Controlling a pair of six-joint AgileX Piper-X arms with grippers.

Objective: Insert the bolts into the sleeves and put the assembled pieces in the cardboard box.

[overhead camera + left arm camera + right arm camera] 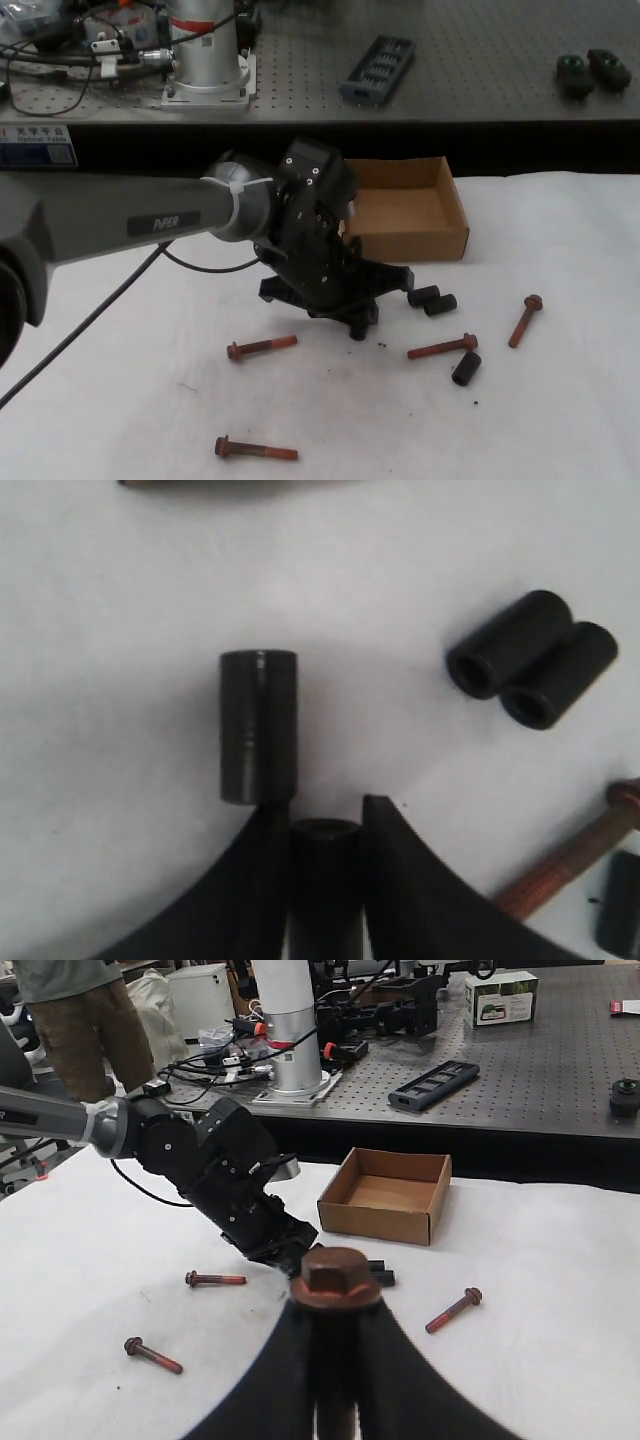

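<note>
Sleeve (325, 880): likely rigid, slick; left pincer (327, 815) clenched on its barrel.
Bolt (335, 1278): likely stiff, heavier; right pincer (335, 1335) grasps shank under head.

Bolts (262, 347) number five. Four lie loose on the surface (120, 400): that one and a second bolt (255, 449) to one side of the left end effector (325, 820), a third bolt (442, 347) and a fourth bolt (525, 320) on its other side. The fifth bolt (335, 1280) stands in the right end effector (335, 1312).

Sleeves (530, 660) number five: a touching pair off to the side of the left end effector, a held sleeve (325, 880) between its fingers, a lone sleeve (258, 725) just ahead of them, and an outer sleeve (620, 910) farther out.

There is one cardboard box (410, 243).
</note>
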